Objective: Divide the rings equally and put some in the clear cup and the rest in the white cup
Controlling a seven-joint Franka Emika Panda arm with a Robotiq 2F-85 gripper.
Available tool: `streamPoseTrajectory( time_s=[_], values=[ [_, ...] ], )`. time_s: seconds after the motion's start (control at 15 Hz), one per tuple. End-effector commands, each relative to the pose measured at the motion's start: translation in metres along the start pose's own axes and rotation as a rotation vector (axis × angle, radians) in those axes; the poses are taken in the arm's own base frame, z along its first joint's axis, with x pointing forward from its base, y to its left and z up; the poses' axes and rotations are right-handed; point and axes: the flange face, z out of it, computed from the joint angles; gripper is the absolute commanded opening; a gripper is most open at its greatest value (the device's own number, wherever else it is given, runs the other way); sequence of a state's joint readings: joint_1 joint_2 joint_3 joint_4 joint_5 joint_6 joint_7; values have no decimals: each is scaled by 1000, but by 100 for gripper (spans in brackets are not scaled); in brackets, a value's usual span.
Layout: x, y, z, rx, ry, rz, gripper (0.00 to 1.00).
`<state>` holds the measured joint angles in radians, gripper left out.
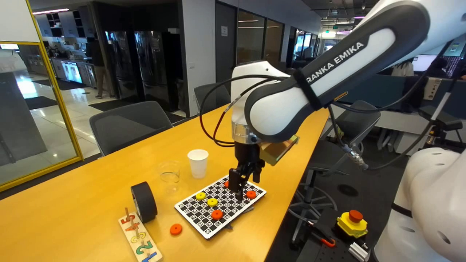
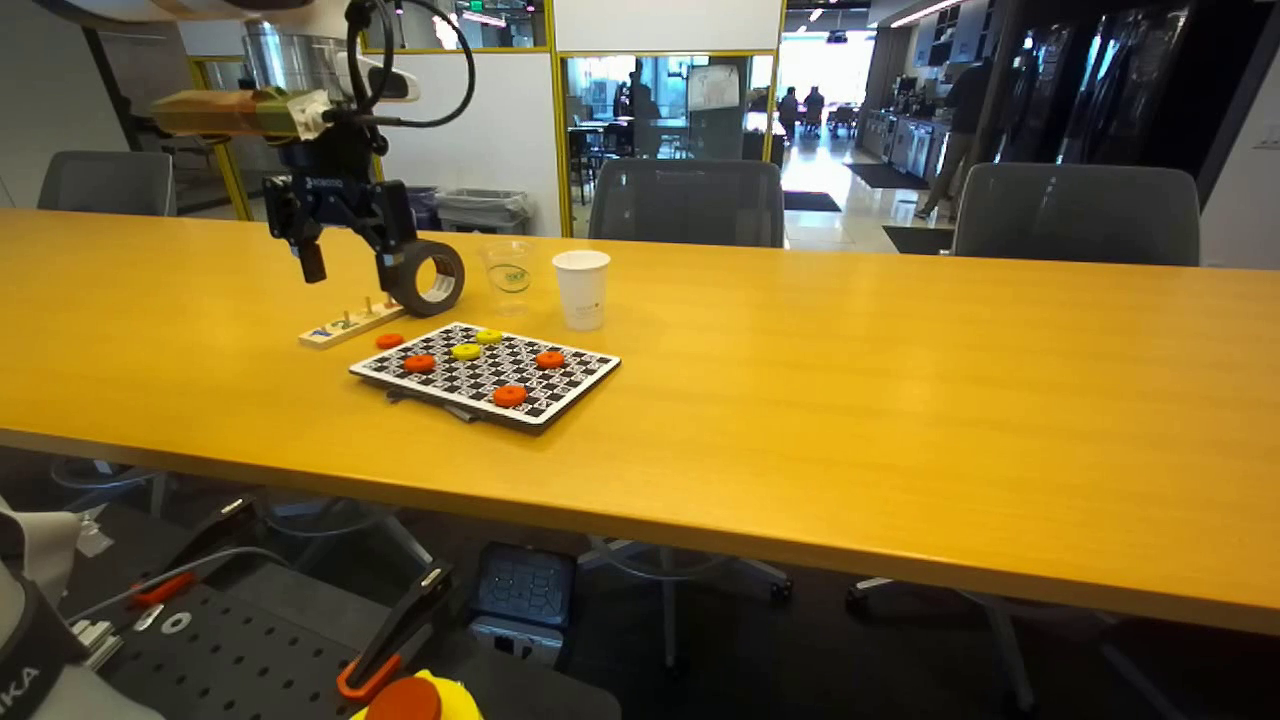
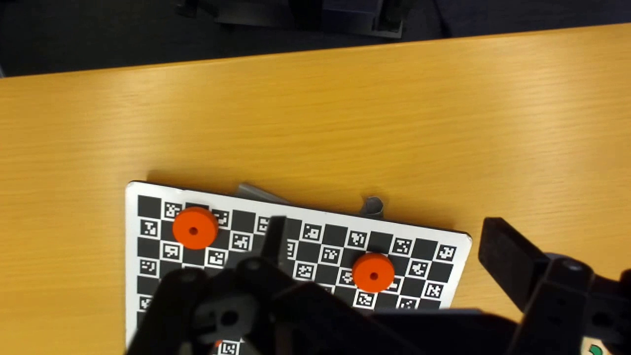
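A: Where are the rings [image 2: 510, 396]?
B: Six are made out. Three orange-red ones and two yellow rings [image 2: 466, 351] are laid on a checkered board [image 2: 487, 372]; a fourth orange-red ring [image 2: 390, 341] is seen on the table [image 2: 850, 400] itself, off the board's left side.

A: And the clear cup [image 2: 508, 280] and the white cup [image 2: 582, 292]?
B: Both are stood beyond the board's far side, near each other, the clear cup to the left, the white cup to the right.

A: How much has been done?
B: Nothing, it would seem. No ring is seen through the clear cup's wall; the white cup's inside is hidden. If these six are all, three should be placed in each.

A: Which way do they point?
B: The rings are laid flat, holes facing up; being round, no long axis is shown. The cups' long axes are upright, mouths turned upward.

A: And the gripper [image 2: 353, 280]?
B: It is held in the air, fingers aimed downward and spread well apart, with nothing gripped between them.
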<state>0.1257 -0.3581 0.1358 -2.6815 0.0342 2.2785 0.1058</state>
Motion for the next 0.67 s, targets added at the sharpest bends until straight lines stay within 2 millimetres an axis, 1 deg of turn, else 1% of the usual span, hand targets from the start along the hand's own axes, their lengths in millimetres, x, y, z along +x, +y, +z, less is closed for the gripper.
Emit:
streamPoseTrajectory(
  time_s=[0.0,0.33,0.6],
  values=[
    [28,-20,23,21,2,45,100],
    [48,-37,54,35,46,113,100],
    [60,-45,76,47,93,157,100]
  ],
)
